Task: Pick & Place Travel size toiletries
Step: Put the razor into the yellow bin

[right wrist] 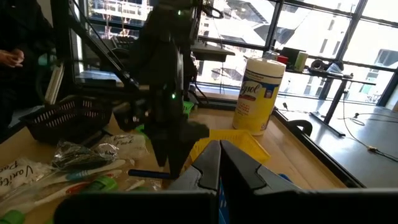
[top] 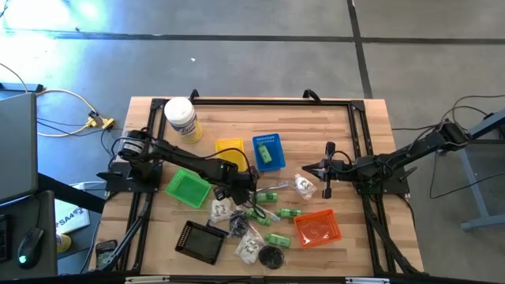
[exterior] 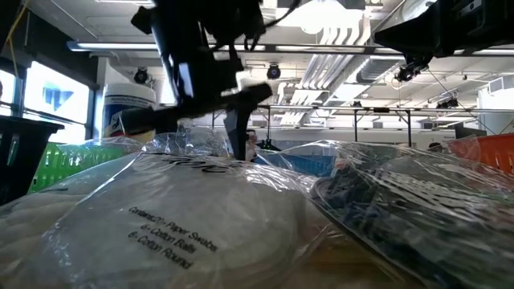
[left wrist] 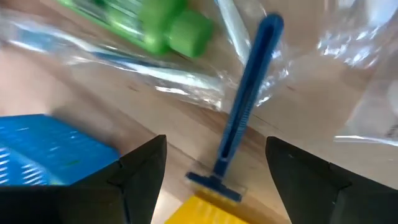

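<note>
The toiletries lie scattered mid-table: green tubes (top: 282, 213), clear packets with white contents (top: 303, 185), and a round black piece (top: 272, 256). In the left wrist view a blue razor (left wrist: 245, 106) lies on the wood beside a long clear packet (left wrist: 186, 81) and a green bottle (left wrist: 155, 25). My left gripper (left wrist: 216, 143) is open above the razor, with a finger on either side of its head end, touching nothing. My right gripper (top: 327, 170) is shut and hovers right of the pile, clear of everything.
A big white jar with a yellow label (top: 181, 118) stands at the far left. Yellow (top: 229, 147), blue (top: 268, 151), green (top: 188, 188) and orange (top: 316, 227) baskets ring the pile, and a black tray (top: 201, 241) sits near the front. A cotton-swab packet (exterior: 177, 225) fills the low view.
</note>
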Controlling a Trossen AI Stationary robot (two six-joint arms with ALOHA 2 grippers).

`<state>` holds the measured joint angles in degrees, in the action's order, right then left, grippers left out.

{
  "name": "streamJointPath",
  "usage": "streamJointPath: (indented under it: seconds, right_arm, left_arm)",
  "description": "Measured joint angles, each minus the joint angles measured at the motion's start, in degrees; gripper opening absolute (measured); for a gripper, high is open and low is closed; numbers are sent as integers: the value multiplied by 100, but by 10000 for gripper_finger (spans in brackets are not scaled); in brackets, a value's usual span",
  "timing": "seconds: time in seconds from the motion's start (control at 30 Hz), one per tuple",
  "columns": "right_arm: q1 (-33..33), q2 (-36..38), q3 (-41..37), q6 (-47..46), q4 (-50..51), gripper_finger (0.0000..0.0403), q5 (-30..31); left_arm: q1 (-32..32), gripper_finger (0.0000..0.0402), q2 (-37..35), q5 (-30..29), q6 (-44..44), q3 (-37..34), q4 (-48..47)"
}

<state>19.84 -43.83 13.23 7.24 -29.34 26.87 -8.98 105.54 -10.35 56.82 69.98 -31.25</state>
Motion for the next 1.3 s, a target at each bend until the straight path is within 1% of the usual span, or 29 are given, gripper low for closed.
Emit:
streamJointPath:
  seconds: [0.13, 0.2, 0.33, 0.47, 0.57, 0.73, 0.9, 1.07, 1.3]
  right_arm:
    - [0, 0, 0, 0, 3, 3, 0]
    - [0, 0, 0, 1, 2, 3, 0]
    - [0, 0, 0, 5, 4, 3, 0]
    - [0, 0, 0, 5, 6, 3, -2]
    - [2, 0, 0, 7, 3, 3, -2]
    - [1, 0, 0, 7, 6, 3, -1]
    - [0, 0, 0, 14, 4, 3, -2]
    - [0, 0, 0, 14, 6, 3, -2]
    - [0, 0, 0, 14, 6, 3, -2]
  left_arm:
    - [3, 267, 177, -195, 67, -3, 75]
    - [3, 266, 219, -203, 203, 4, 136]
    - [19, 249, 246, -175, 380, 6, 63]
    - [149, 215, 286, 171, 577, 12, 35]
    - [247, 187, 288, 361, 597, 9, 10]
    - [427, 148, 293, 845, 590, 4, -26]
    - [502, 121, 338, 1013, 571, 4, -76]
    - [499, 109, 370, 1022, 583, 4, -72]
    - [490, 108, 524, 1028, 578, 5, -61]
